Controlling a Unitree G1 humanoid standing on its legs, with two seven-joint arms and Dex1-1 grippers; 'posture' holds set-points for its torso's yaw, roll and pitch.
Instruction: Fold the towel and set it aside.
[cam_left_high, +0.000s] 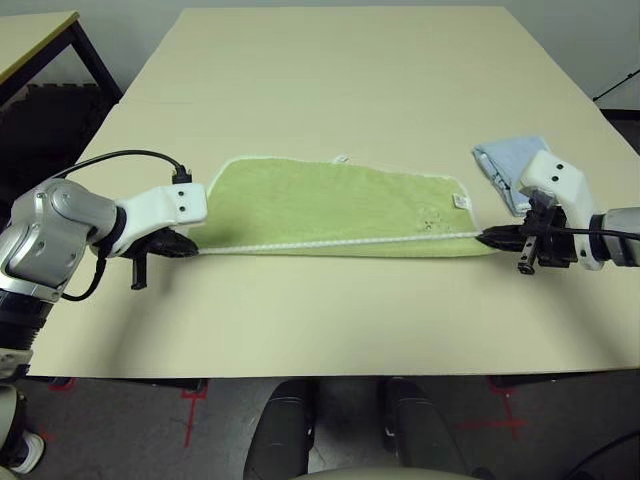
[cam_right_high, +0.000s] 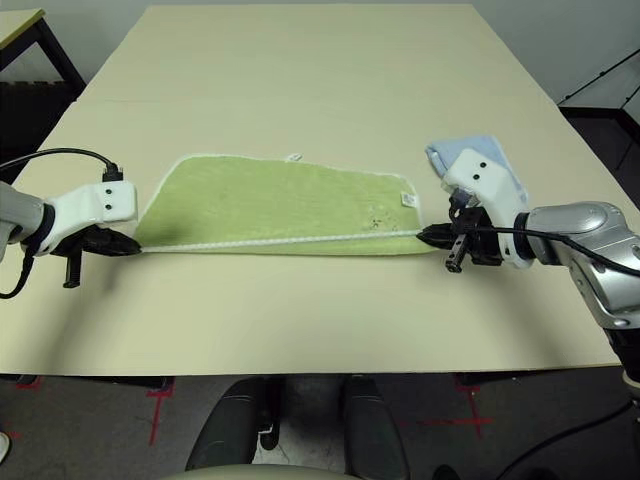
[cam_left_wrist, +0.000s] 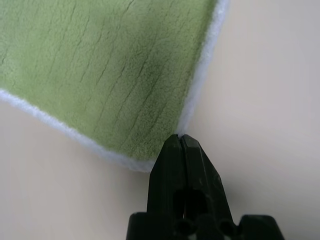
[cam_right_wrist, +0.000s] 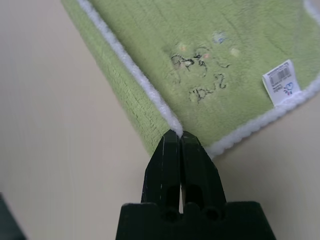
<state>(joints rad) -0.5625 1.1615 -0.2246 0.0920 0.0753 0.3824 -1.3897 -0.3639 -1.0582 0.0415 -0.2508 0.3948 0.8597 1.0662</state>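
Note:
The light green towel (cam_left_high: 330, 205) lies across the middle of the table as a long band, its near white edging pulled into a straight line. My left gripper (cam_left_high: 193, 247) is shut on the towel's near left corner (cam_left_wrist: 170, 137). At the near right corner (cam_right_wrist: 172, 127), my right gripper (cam_left_high: 487, 238) is shut as well. In the right wrist view, dark embroidered writing (cam_right_wrist: 200, 75) and a small white label (cam_right_wrist: 281, 82) show on the towel just beyond the shut fingers. Both corners are held low, a little above the table.
A smaller light blue folded cloth (cam_left_high: 505, 160) lies just behind my right gripper, close to the towel's right end. A second table (cam_left_high: 30, 40) stands off the far left corner. The beige table (cam_left_high: 350, 80) stretches bare beyond the towel.

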